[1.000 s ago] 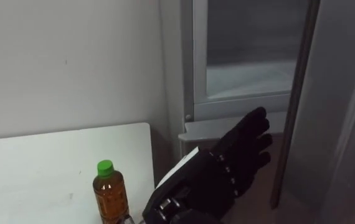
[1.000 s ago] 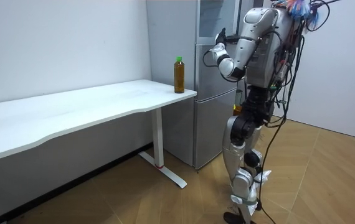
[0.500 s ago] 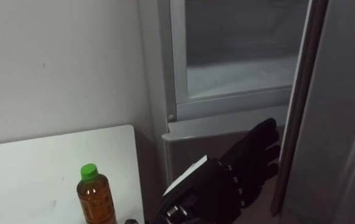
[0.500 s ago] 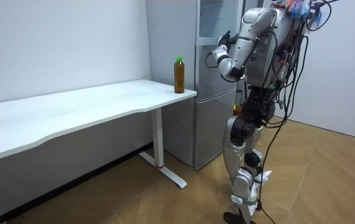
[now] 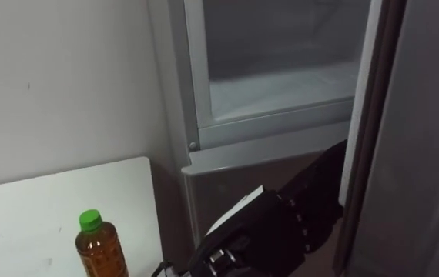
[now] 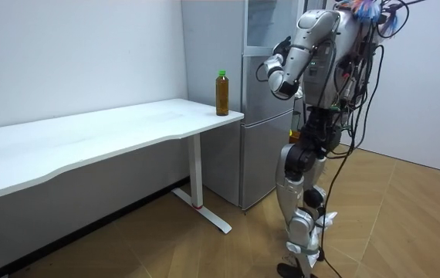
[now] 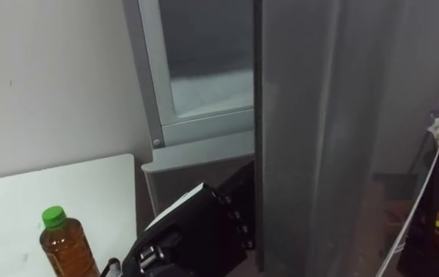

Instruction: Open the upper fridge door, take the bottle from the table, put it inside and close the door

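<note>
At seven o'clock the bottle (image 5: pixel 98 251) stood untouched; the left hand (image 5: pixel 306 201), fingers straight, was by the fridge door (image 5: pixel 416 131), likely to widen it; grasping the bottle should follow.

— How's the light around the left hand (image 5: pixel 312 196)?
— Dim. The black hand sits in shade, barely standing out from the grey behind it.
— Anything brighter?
— Above it, the upper compartment (image 5: pixel 281 85) shows pale and soft, with no glare. To its left the wall (image 5: pixel 58 77) and white table (image 5: pixel 35 208) catch even room light. The door (image 5: pixel 412 154) to its right stays dull and shadowed.
</note>
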### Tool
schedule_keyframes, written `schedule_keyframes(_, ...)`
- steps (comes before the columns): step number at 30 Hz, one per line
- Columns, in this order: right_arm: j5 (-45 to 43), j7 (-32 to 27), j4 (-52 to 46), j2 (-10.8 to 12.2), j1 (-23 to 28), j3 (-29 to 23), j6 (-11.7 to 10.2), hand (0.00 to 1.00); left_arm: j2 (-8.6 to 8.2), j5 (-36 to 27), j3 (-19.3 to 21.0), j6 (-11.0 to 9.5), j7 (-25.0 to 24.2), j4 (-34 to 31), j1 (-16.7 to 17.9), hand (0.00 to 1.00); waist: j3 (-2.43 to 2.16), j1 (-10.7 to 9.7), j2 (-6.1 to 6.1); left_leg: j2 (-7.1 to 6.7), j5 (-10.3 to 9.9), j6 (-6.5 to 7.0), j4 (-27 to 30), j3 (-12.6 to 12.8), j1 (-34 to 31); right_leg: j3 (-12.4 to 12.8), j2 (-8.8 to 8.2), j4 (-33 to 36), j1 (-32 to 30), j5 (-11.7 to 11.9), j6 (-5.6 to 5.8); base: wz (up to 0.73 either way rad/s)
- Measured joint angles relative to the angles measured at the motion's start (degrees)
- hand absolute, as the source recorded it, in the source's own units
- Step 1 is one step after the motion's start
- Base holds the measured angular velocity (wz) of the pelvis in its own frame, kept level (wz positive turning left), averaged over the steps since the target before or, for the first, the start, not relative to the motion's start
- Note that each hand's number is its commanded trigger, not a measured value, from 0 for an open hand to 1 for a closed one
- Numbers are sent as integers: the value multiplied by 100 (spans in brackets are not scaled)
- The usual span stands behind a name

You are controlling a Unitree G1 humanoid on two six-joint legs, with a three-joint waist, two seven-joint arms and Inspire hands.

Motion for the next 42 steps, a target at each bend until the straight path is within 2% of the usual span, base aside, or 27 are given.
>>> schedule_keyframes(9,-31,96,16,-1,-51,-149,-2,0,85,119,-16,0,-79,2,0,0,14,-276,44,21,-2,-4,-2,21,4,32,29,12,-14,16,-16,-1)
schedule_keyframes(12,-27,92,28,-27,-59,-173,-2,0,81,176,-30,0,-89,2,-4,0,1,-276,90,44,-7,-12,-2,140,3,133,88,15,-64,52,-34,-19)
schedule_keyframes(15,-22,87,32,-52,-60,-177,-3,0,68,172,-72,0,-99,2,-39,0,15,-298,148,45,-7,-12,1,202,10,178,88,13,-88,81,-35,-16)
schedule_keyframes(18,-9,82,63,-56,-90,-175,0,0,64,172,-120,0,-83,39,-95,0,20,-296,154,45,-7,-12,1,255,38,274,91,20,-94,83,-29,-10)
schedule_keyframes(26,64,82,162,-107,-167,-162,16,0,72,189,-211,47,-89,74,-291,0,12,-335,193,56,-10,-10,-34,334,-25,287,120,32,-212,146,-35,-7)
schedule_keyframes(31,204,82,154,-190,-156,-111,42,0,81,176,-329,82,-118,266,-652,0,10,-334,221,63,-11,-11,-37,386,-51,316,137,38,-261,150,-40,-6)
schedule_keyframes(33,231,83,152,-192,-157,-104,76,0,68,97,-392,82,-120,348,-741,0,7,-334,227,78,-17,-22,-37,435,-40,409,168,30,-266,154,-47,-12)
schedule_keyframes(42,355,74,134,-195,-170,6,83,0,66,-31,-490,82,-132,361,-749,0,8,-449,233,133,-43,-68,-36,601,-13,468,196,-7,-281,174,-81,-8)
